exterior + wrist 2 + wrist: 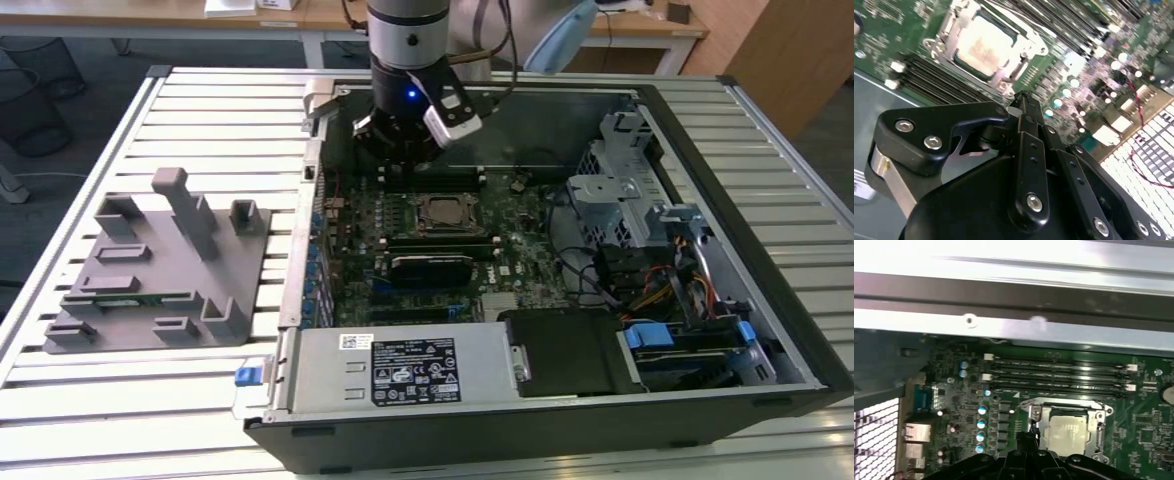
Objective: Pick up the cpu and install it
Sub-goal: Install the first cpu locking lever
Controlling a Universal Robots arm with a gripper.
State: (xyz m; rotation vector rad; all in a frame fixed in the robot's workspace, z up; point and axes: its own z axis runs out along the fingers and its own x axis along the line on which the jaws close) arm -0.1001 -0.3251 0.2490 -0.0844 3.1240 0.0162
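Through the exterior view I had the slatted silver metal table (134, 400) spread across the frame, with the open black computer case (561, 435) lying flat on it at centre. The grey-sleeved robot arm (407, 40) dropped into the case from twelve o'clock.

At nine o'clock of the case, close beside it, sat the grey moulded plastic tray (147, 270). Inside the case lay the green motherboard (400, 235), and at six o'clock of it the silver boxed power supply (400, 365) with its white label.

The black linkage gripper (400, 160) hung over the board at eleven o'clock of the chip. In the second wrist view its fingers (1026, 150) were drawn together to one narrow tip, with nothing between them, and the gripper (1022, 100) stood clear of the socket. The first wrist view showed the same pinched tip (1026, 435) just beside the socket's bright metal frame (1099, 415).

The cpu (441, 212), a small flat square chip with a dull silver-grey top, sat in that frame on the motherboard. Both wrist views showed it there (985, 46) (1068, 432), next to the rows of long black memory slots (1059, 372).

A long narrow green memory stick (130, 298) lay in a recess of the tray, at seven o'clock of the tray's middle.
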